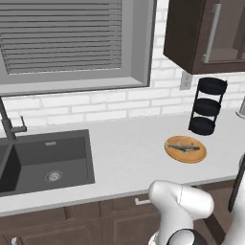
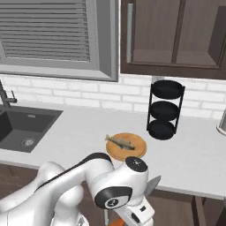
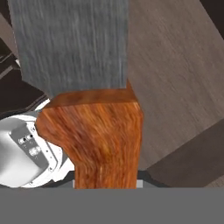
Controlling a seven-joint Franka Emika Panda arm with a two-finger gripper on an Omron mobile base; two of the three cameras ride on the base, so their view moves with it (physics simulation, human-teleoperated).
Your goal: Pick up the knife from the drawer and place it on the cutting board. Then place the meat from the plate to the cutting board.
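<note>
My gripper is shut on the knife, which has a reddish wooden handle and a broad grey blade running up and away from the hand. In the right base view the hand hangs low in front of the counter edge, and the knife's grey blade tip pokes out to its right. The round orange plate lies on the counter with the grey-green fish-shaped meat on it. The cutting board is out of view. I can make out the drawer just below the counter edge.
A black three-tier rack stands just behind the plate. The dark sink and its faucet are at the left. Dark upper cabinets hang over the counter's right part.
</note>
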